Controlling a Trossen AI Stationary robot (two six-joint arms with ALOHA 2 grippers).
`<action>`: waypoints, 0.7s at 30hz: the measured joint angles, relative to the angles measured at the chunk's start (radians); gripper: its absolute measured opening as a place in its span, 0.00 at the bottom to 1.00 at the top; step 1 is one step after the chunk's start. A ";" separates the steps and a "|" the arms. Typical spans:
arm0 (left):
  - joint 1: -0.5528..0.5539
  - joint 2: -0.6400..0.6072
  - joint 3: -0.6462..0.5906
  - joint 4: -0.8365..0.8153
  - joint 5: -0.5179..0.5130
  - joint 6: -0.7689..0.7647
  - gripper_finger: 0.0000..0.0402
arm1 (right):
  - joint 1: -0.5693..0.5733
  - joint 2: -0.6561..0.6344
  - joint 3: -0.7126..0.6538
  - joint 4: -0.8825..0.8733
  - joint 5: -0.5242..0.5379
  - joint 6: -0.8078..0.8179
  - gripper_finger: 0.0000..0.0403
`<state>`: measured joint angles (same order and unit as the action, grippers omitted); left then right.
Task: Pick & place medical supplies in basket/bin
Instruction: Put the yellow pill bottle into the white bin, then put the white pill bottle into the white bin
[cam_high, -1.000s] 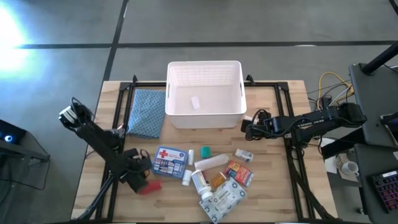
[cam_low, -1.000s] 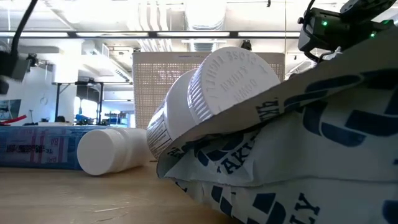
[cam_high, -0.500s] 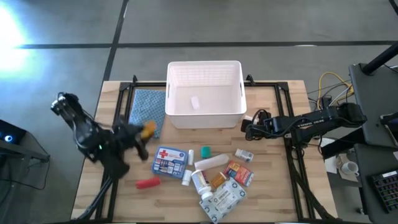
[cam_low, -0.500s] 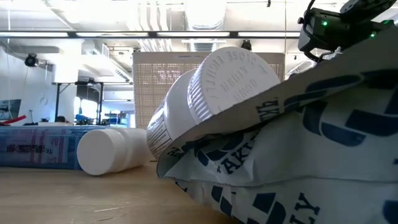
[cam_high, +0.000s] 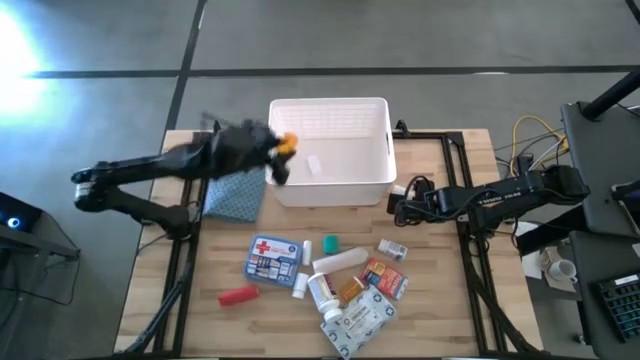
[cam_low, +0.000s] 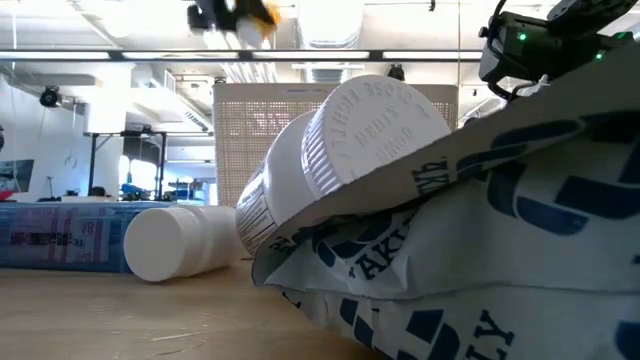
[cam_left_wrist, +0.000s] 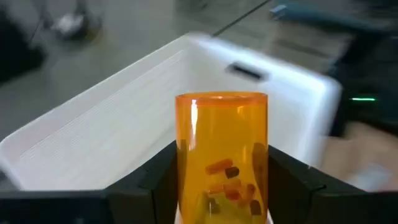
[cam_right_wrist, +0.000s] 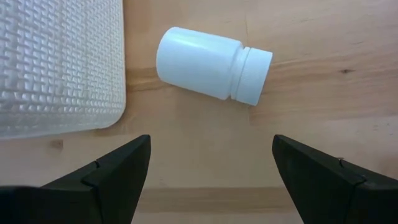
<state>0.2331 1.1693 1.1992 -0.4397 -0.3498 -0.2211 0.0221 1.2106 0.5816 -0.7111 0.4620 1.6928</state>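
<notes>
High view: left gripper above left rim of white bin, orange pill vial between fingers. Right gripper low over counter, just right of bin. Remaining supplies lie on counter in front of bin.

Low view: left gripper high, vial visible, blurred.

Left wrist view: fingers opening on both sides of vial, bin interior beyond.

Right wrist view: fingers spread wide, white pill bottle lying beyond tips, untouched, beside bin wall.

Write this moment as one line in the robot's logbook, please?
left gripper: opening around orange pill bottle, at white bin rim | right gripper: open, near white bottle | other supplies on table
</notes>
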 joint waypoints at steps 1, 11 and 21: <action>0.050 0.026 0.000 0.000 0.042 -0.003 0.46 | 0.000 0.000 0.000 0.000 -0.007 -0.001 0.81; 0.180 0.153 0.175 -0.262 0.221 -0.075 0.66 | 0.000 -0.001 0.000 0.006 -0.035 -0.075 0.81; -0.270 0.043 0.313 -0.795 0.224 -0.296 0.66 | 0.000 -0.002 0.000 0.028 -0.061 -0.236 0.81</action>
<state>-0.0365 1.2125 1.5118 -1.2343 -0.1258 -0.5173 0.0219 1.2091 0.5819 -0.6832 0.4012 1.4566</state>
